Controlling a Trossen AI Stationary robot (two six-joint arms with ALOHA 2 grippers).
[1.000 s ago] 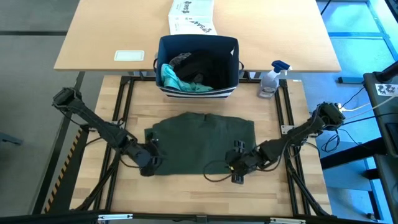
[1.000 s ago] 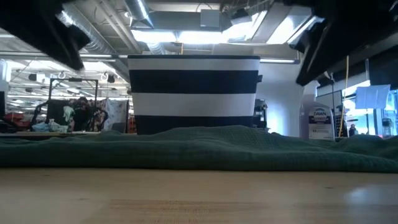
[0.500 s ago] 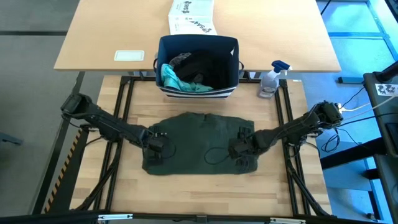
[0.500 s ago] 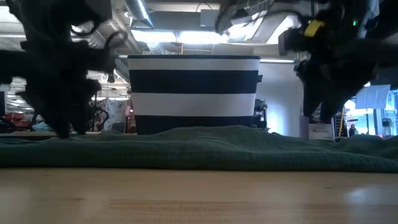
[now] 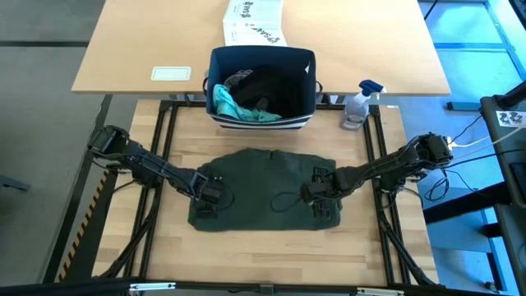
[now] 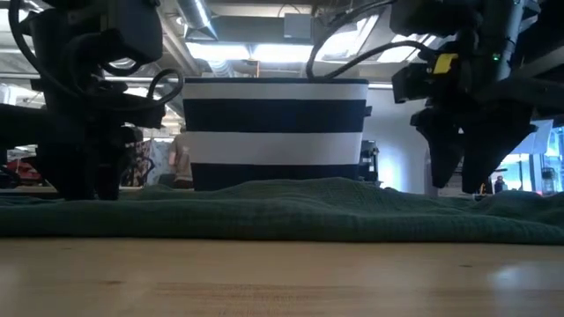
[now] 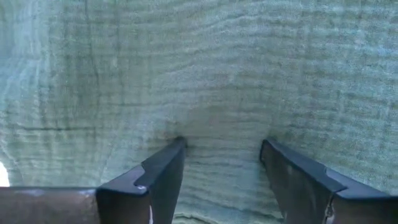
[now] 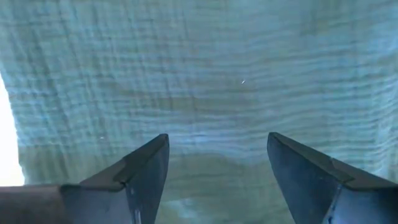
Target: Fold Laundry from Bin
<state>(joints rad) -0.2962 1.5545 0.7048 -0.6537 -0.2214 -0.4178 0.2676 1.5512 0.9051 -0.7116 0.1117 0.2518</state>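
Over one olive-green garment [image 5: 267, 197], two pincers, left pincer [image 5: 210, 197] and right pincer [image 5: 320, 196], stand spread.

Olive-green garment [image 5: 267, 189] lies flat mid-desk; bare wood [image 5: 263, 255] in front of it and at both sides gives free passage. Left tool [image 5: 210, 200] sits over the cloth's left part, right tool [image 5: 322, 200] over its right, fingers spread; open cloth lies between them. Behind the garment, the bin [image 5: 261, 122] blocks the centre, stuffed with laundry [image 5: 246, 94]. Spray bottle [image 5: 358, 104] stands right of the bin. A narrow strip of desk separates bin and garment.
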